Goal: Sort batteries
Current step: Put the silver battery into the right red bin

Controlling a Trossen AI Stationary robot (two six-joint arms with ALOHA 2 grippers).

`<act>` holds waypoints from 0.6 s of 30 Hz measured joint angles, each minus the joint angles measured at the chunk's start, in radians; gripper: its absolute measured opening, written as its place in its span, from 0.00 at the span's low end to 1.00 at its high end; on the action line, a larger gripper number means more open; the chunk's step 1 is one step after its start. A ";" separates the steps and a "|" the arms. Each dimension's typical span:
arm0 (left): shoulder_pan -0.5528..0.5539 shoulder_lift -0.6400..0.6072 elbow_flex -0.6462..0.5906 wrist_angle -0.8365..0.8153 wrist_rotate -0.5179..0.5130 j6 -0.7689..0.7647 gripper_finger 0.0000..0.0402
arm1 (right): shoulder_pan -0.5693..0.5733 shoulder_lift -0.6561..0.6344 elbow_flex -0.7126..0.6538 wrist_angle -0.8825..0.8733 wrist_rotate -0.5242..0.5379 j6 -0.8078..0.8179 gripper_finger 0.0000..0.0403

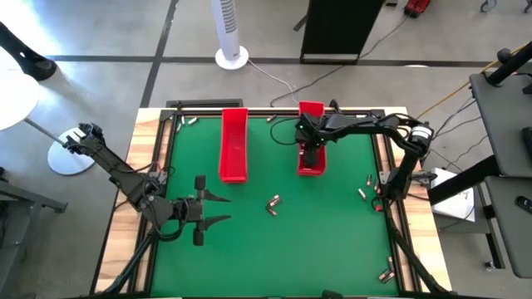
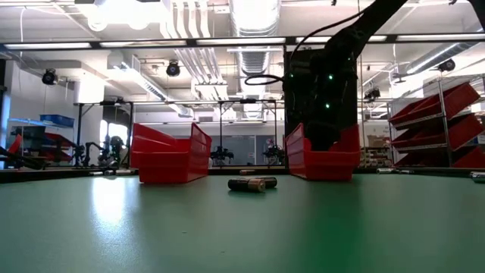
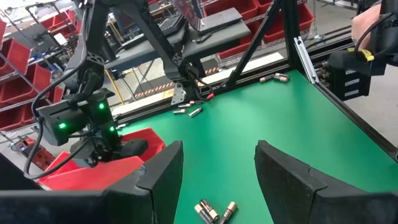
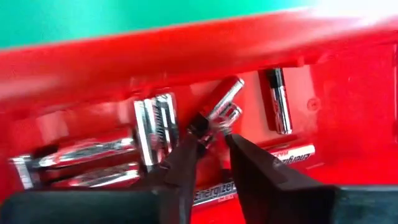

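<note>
Only right wrist view shows batteries (image 4: 155, 134) inside red tray (image 4: 373, 81), right gripper (image 4: 211, 142) above.

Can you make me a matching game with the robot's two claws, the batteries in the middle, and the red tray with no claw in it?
Things:
1. right gripper
2. left gripper
3. loose batteries
4. left red tray

Places or states:
A. lying on the green mat mid-table
B. down inside the right red tray
C. open, hovering near the table's front left
D. no gripper in it

Pairs: 1-B, 2-C, 3-A, 4-D
</note>
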 joint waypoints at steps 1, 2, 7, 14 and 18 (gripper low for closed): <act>0.000 0.000 0.000 -0.001 -0.002 0.002 0.45 | 0.003 0.000 0.011 -0.014 -0.006 0.004 0.24; 0.000 0.000 0.000 -0.001 -0.012 0.004 0.45 | 0.006 0.000 0.023 -0.031 -0.014 0.007 0.26; 0.000 0.000 0.000 -0.004 -0.025 0.004 0.45 | 0.027 -0.006 0.080 -0.105 -0.016 0.006 0.32; 0.000 0.000 0.000 -0.004 -0.026 0.003 0.45 | 0.099 -0.011 0.115 -0.195 0.015 0.029 0.39; 0.000 0.000 0.000 -0.003 -0.026 0.003 0.45 | 0.157 -0.011 0.106 -0.242 0.059 0.061 0.43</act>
